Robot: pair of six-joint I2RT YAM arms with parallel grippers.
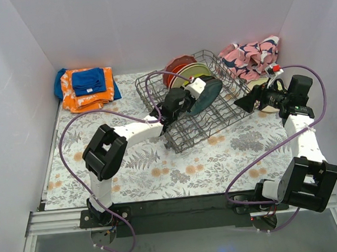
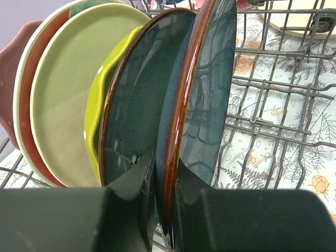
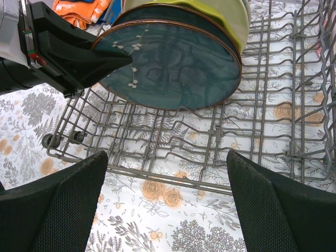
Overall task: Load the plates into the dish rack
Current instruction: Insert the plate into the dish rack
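You are at the seating step: the left gripper (image 2: 163, 210) is clamped on the rim of a teal plate (image 2: 210, 105) with a brown edge, one finger on each face, and that plate is on edge inside the dish rack (image 1: 187, 139), in the middle of the top view. In the left wrist view it is the rightmost of a row of upright plates. Beside it is a second dark teal plate (image 2: 131, 105), then a lime plate (image 2: 97, 121), a pale green plate (image 2: 63, 94) and a red plate (image 2: 10, 79) at the left edge of the frame. It stands close against its teal neighbour, but whether the two touch you cannot tell. In the right wrist view its lower edge is down at the tines, though it is not clear that it bears on them. The right gripper (image 3: 165, 163) is spread wide and holds nothing; it hangs off the right side of the rack, looking at the teal plate's face. A cream plate (image 2: 294, 23) lies flat on the floral table cover (image 1: 142, 163) beyond the rack wires, upper right of the left wrist view, so the load looks well along but not finished. For the next move, make sure the plate's weight is on the rack before you let go. Part the left fingers only a little at first, then draw back along the plate's own plane — a sideways pull could tip it into the row. After that the cream plate looks like the right arm's job, since it lies on that side
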